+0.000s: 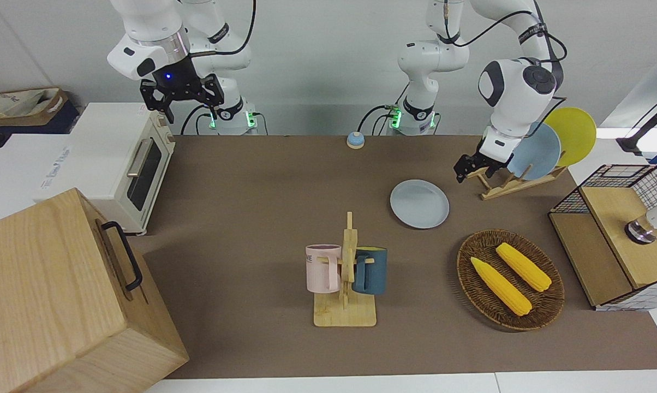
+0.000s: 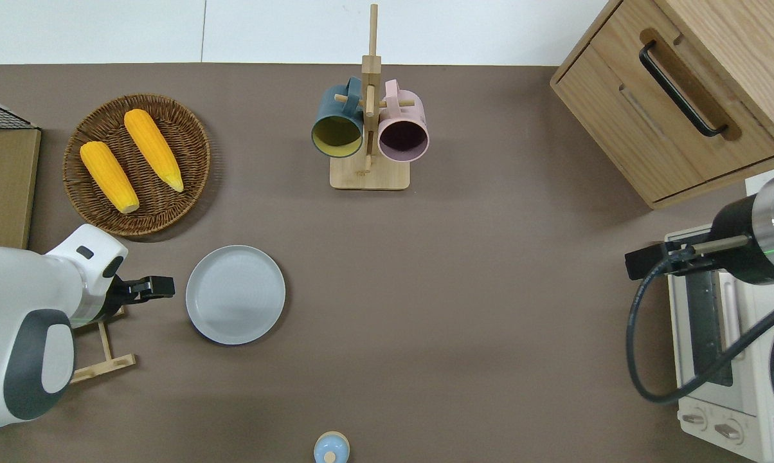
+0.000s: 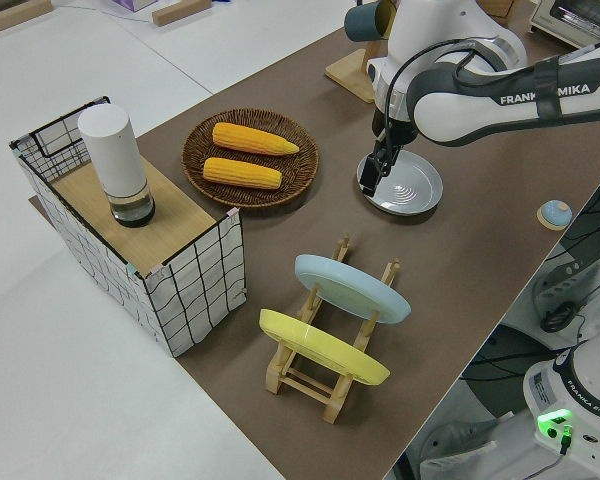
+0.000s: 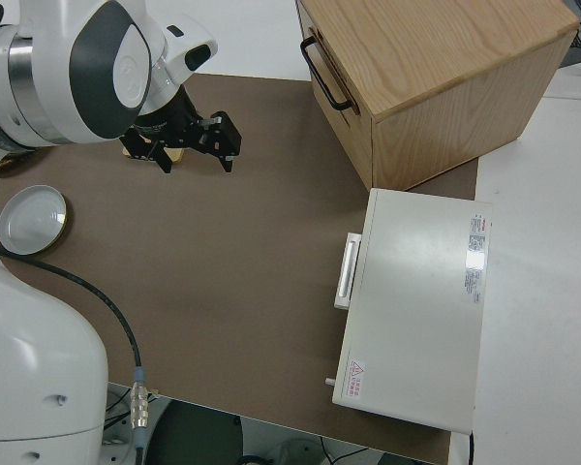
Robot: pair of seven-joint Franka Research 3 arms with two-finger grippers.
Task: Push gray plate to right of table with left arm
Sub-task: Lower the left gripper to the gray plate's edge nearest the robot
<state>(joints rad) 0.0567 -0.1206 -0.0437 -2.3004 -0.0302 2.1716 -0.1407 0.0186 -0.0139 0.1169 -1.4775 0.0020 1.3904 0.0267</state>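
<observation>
The gray plate (image 2: 235, 294) (image 1: 419, 203) (image 3: 410, 186) lies flat on the brown table (image 2: 464, 308), toward the left arm's end. My left gripper (image 2: 162, 285) (image 1: 461, 170) (image 3: 370, 182) hangs low over the table between the dish rack and the plate, on the plate's left-arm side. Its fingers are open, with nothing in them, and a small gap shows between them and the plate's rim. The right arm is parked, its gripper (image 1: 189, 106) (image 4: 196, 155) open and empty.
A wooden dish rack (image 1: 506, 183) holds a sky-blue plate (image 1: 538, 153) and a yellow plate (image 1: 571, 134). A wicker basket (image 2: 136, 164) with two corn cobs, a mug tree (image 2: 369, 138), a small blue bell (image 2: 331, 448), a toaster oven (image 1: 126, 164) and a wooden cabinet (image 2: 676, 96) also stand on the table.
</observation>
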